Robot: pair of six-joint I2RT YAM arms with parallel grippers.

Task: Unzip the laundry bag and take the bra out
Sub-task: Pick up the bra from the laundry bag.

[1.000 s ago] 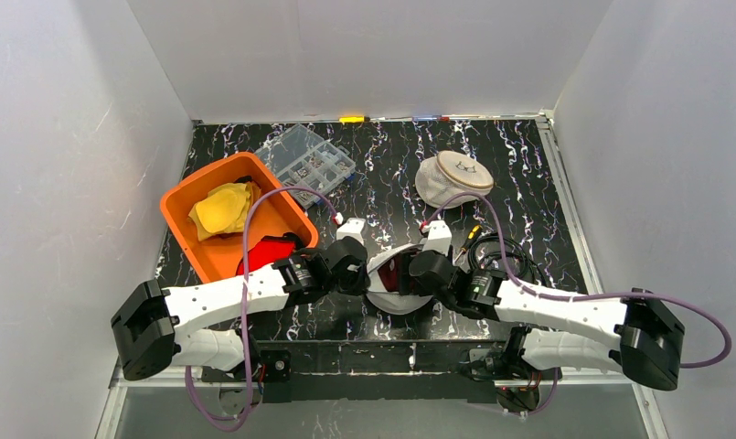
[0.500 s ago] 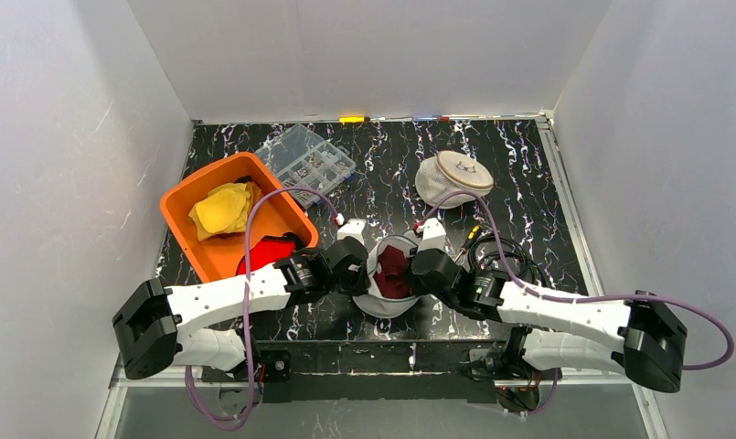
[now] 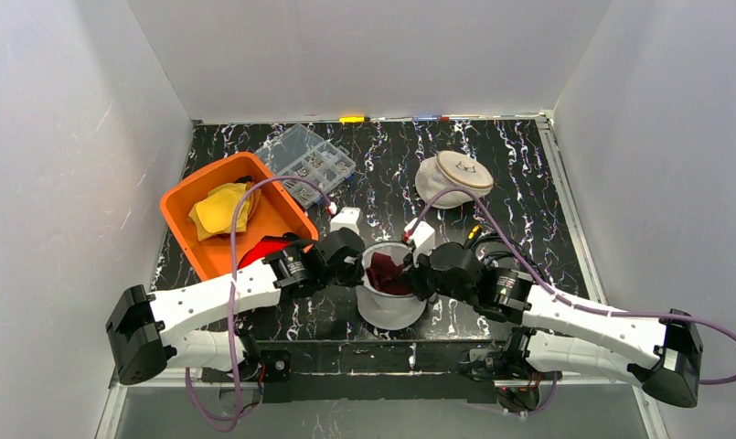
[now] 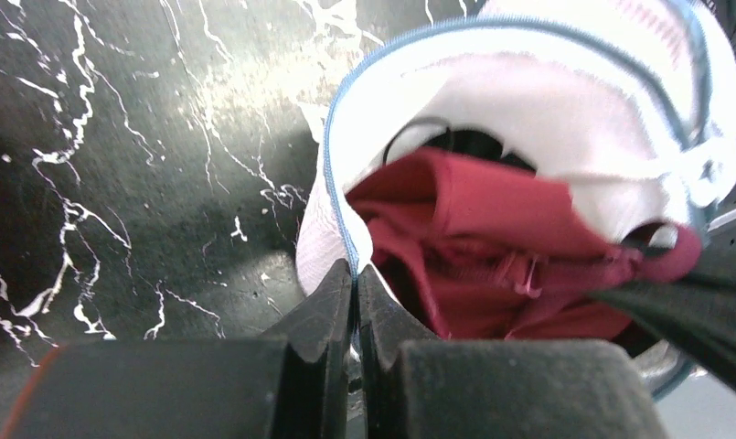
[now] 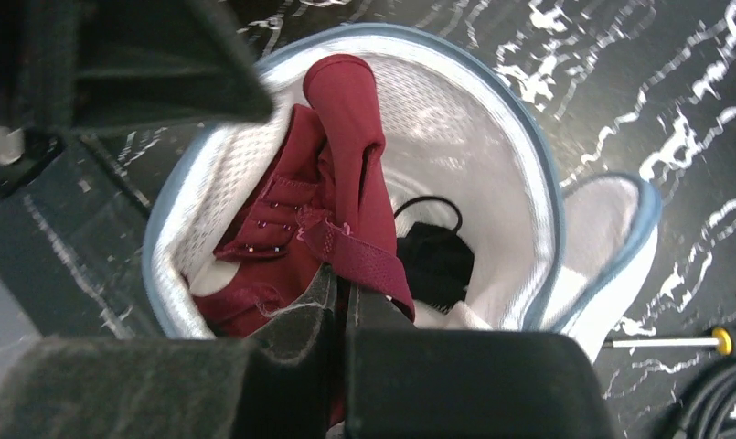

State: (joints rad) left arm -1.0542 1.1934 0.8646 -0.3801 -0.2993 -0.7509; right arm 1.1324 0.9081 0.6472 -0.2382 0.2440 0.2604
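Black marbled table (image 3: 528,165), white walls. At the top view's lower centre, the laundry bag (image 3: 391,311) stands open with the bra (image 3: 387,272) inside. Only the wrist views reveal the grips: the left gripper (image 4: 355,274) is clenched on the bag's blue rim, and the right gripper (image 5: 343,283) pinches the bra's band. The orange bin (image 3: 186,240) sits just beside the left arm.

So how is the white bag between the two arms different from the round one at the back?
The near bag is open, a red bra showing; the far bag looks shut. The near bag is held by the left gripper; the far bag lies untouched. Both are round and whitish.
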